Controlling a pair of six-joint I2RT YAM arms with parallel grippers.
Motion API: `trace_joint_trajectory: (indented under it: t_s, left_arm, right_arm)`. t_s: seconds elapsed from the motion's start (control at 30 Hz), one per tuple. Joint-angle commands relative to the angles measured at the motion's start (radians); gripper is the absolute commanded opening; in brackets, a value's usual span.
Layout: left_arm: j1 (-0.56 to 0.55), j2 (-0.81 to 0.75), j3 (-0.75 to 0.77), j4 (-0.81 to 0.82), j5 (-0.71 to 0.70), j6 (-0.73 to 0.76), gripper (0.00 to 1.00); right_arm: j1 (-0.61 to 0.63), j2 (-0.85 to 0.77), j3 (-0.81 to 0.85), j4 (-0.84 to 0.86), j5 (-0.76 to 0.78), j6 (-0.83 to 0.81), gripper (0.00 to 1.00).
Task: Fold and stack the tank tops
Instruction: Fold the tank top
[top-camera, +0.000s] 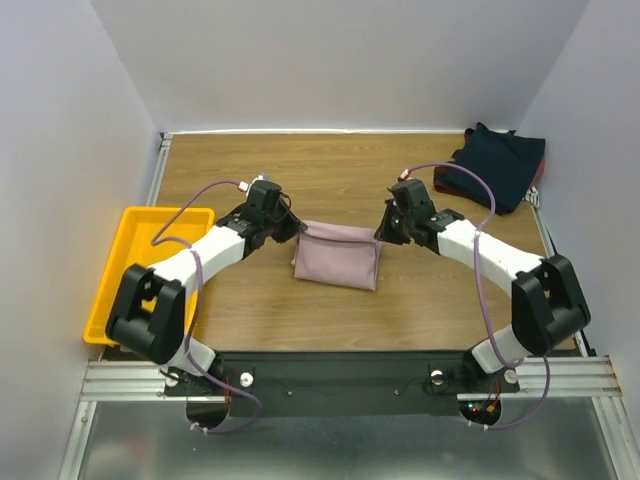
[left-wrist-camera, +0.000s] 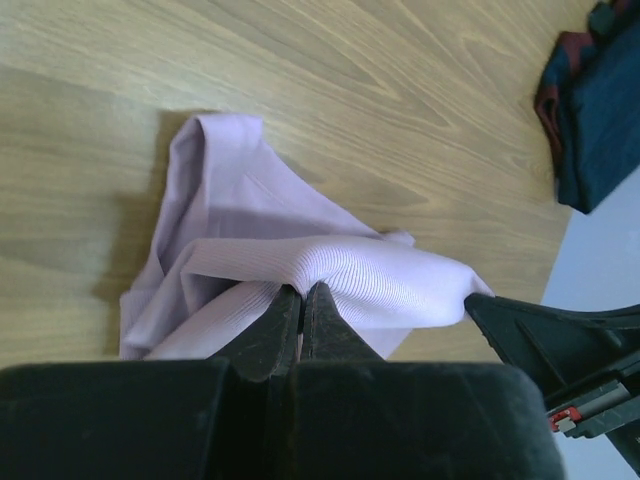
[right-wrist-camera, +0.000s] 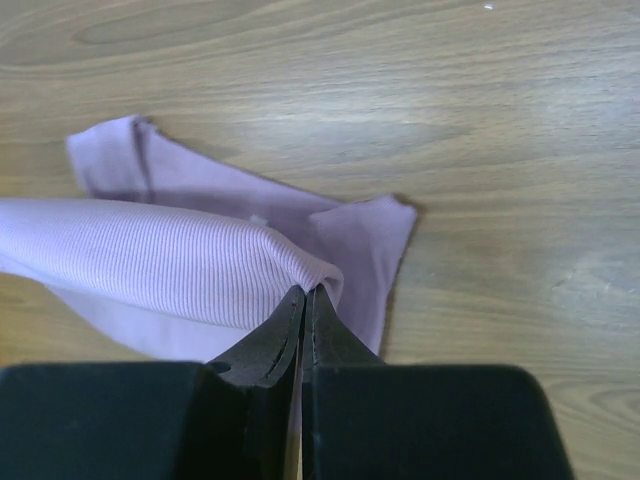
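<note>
A dusty pink tank top (top-camera: 337, 256) lies partly folded in the middle of the table. My left gripper (top-camera: 296, 229) is shut on its far left corner and my right gripper (top-camera: 381, 234) on its far right corner. In the left wrist view the ribbed pink fabric (left-wrist-camera: 330, 270) bunches over the shut left gripper (left-wrist-camera: 302, 292), lifted off the wood. In the right wrist view the pink fold (right-wrist-camera: 170, 260) stretches leftward from the shut right gripper (right-wrist-camera: 305, 293). The dark navy tank tops (top-camera: 497, 164) with a maroon edge lie heaped at the far right corner.
A yellow plastic tray (top-camera: 124, 262) sits at the table's left edge beside the left arm. White walls close in the table at the back and sides. The navy heap (left-wrist-camera: 598, 110) shows at the upper right of the left wrist view.
</note>
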Motion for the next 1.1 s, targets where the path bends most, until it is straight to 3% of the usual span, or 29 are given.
trace_joint_trajectory:
  t_s: [0.0, 0.07, 0.1, 0.17, 0.2, 0.27, 0.3, 0.33, 0.37, 0.4, 0.5, 0.6, 0.63, 0.8, 1.0, 1.07]
  left_arm:
    - [0.050, 0.122, 0.060, 0.152, 0.069, 0.037, 0.00]
    - [0.061, 0.181, 0.086, 0.201, 0.099, 0.048, 0.00]
    - [0.067, 0.238, 0.125, 0.209, 0.119, 0.058, 0.00]
    - [0.073, 0.306, 0.179, 0.221, 0.135, 0.069, 0.12]
    - [0.083, 0.320, 0.193, 0.224, 0.141, 0.068, 0.17]
    - [0.090, 0.337, 0.216, 0.238, 0.142, 0.060, 0.36]
    - [0.093, 0.337, 0.221, 0.243, 0.142, 0.060, 0.44]
    - [0.094, 0.334, 0.229, 0.243, 0.142, 0.063, 0.50]
    - [0.099, 0.323, 0.235, 0.240, 0.142, 0.068, 0.54]
    - [0.102, 0.314, 0.242, 0.237, 0.141, 0.071, 0.63]
    - [0.107, 0.265, 0.247, 0.208, 0.104, 0.103, 0.72]
    - [0.107, 0.228, 0.241, 0.143, 0.054, 0.121, 0.72]
    - [0.107, 0.220, 0.233, 0.104, 0.043, 0.126, 0.67]
    - [0.064, 0.226, 0.135, 0.091, -0.035, 0.147, 0.60]
    - [0.041, 0.301, 0.043, 0.117, -0.052, 0.147, 0.32]
    - [0.022, 0.304, 0.011, 0.123, -0.055, 0.140, 0.28]
  right_arm:
    - [-0.064, 0.049, 0.039, 0.080, -0.024, -0.026, 0.02]
    - [-0.099, 0.087, 0.040, 0.102, -0.033, -0.025, 0.05]
    - [-0.107, 0.100, 0.051, 0.109, -0.036, -0.025, 0.12]
    - [-0.132, 0.132, 0.065, 0.117, -0.038, -0.028, 0.26]
    - [-0.138, 0.144, 0.081, 0.118, -0.036, -0.031, 0.39]
    - [-0.149, 0.161, 0.098, 0.118, -0.032, -0.034, 0.49]
    - [-0.149, 0.160, 0.111, 0.118, -0.029, -0.039, 0.61]
    - [-0.149, 0.161, 0.115, 0.117, -0.026, -0.040, 0.66]
    - [-0.149, 0.152, 0.120, 0.117, -0.021, -0.042, 0.70]
    - [-0.149, 0.144, 0.118, 0.117, -0.022, -0.043, 0.73]
    - [-0.147, 0.108, 0.102, 0.117, -0.044, -0.046, 0.72]
    - [-0.126, 0.086, 0.063, 0.118, -0.062, -0.036, 0.67]
    - [-0.115, 0.083, 0.042, 0.118, -0.059, -0.034, 0.66]
    - [-0.060, 0.123, 0.023, 0.128, -0.029, -0.013, 0.66]
    - [-0.060, 0.238, 0.062, 0.131, 0.028, -0.031, 0.57]
    - [-0.060, 0.251, 0.057, 0.131, 0.027, -0.029, 0.52]
